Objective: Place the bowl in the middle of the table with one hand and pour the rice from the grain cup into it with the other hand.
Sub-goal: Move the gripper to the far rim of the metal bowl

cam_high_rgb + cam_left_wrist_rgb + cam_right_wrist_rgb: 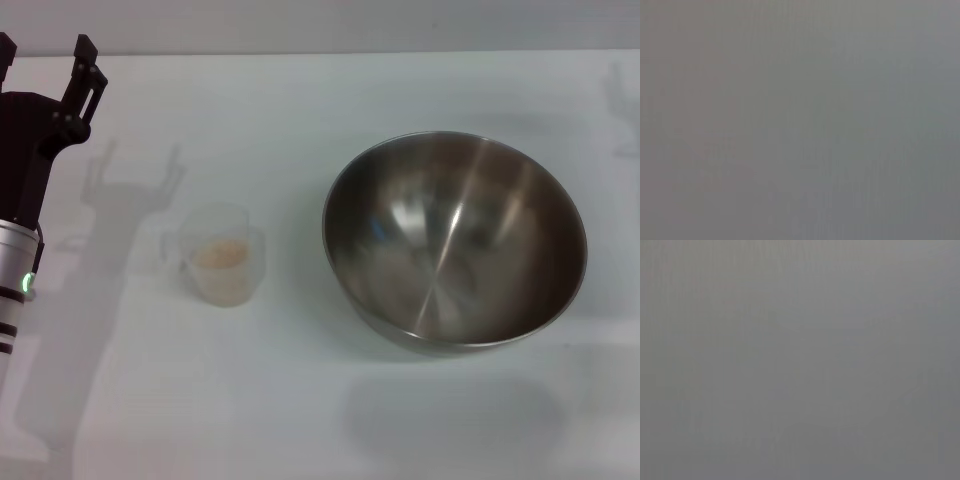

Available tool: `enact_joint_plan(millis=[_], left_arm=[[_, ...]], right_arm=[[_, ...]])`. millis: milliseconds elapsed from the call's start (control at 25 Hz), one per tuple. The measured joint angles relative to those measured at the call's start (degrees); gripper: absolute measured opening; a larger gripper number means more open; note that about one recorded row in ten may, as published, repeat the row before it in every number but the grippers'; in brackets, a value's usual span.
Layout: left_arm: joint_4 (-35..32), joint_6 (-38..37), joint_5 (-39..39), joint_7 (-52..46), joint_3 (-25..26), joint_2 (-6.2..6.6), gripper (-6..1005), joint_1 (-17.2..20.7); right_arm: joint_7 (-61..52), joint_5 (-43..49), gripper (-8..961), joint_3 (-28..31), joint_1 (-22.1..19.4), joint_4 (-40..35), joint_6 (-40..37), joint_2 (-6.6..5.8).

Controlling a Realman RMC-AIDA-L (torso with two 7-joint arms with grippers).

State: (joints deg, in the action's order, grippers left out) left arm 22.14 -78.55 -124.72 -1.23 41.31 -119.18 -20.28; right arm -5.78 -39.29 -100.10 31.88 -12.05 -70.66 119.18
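Left hand (45, 60), fingers spread, at ten o'clock; large shiny steel bowl (455, 245) at three; small clear-plastic cup (222, 255) of pale rice (220, 255) apparently light, so likely to tip if nudged.

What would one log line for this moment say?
left gripper: open, far-left, empty | bowl: right, empty | grain cup: upright, rice inside
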Motion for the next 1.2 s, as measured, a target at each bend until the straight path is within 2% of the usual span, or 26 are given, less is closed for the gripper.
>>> enact_joint_plan(millis=[600, 1080, 1200], left_arm=[[0.0, 0.2, 0.0, 0.0, 0.1, 0.0, 838, -0.1], [0.1, -0.1, 0.0, 0.0, 0.0, 0.0, 835, -0.1], [0.1, -0.1, 0.0, 0.0, 0.0, 0.0, 835, -0.1]], right_arm=[[0.3, 0.0, 745, 0.0, 0.0, 0.2, 0.0, -0.09], [3.8, 0.3, 739, -0.1, -0.3, -0.4, -0.8, -0.04], [7.7, 2.3, 737, -0.2, -0.6, -0.4, -2.0, -0.02]])
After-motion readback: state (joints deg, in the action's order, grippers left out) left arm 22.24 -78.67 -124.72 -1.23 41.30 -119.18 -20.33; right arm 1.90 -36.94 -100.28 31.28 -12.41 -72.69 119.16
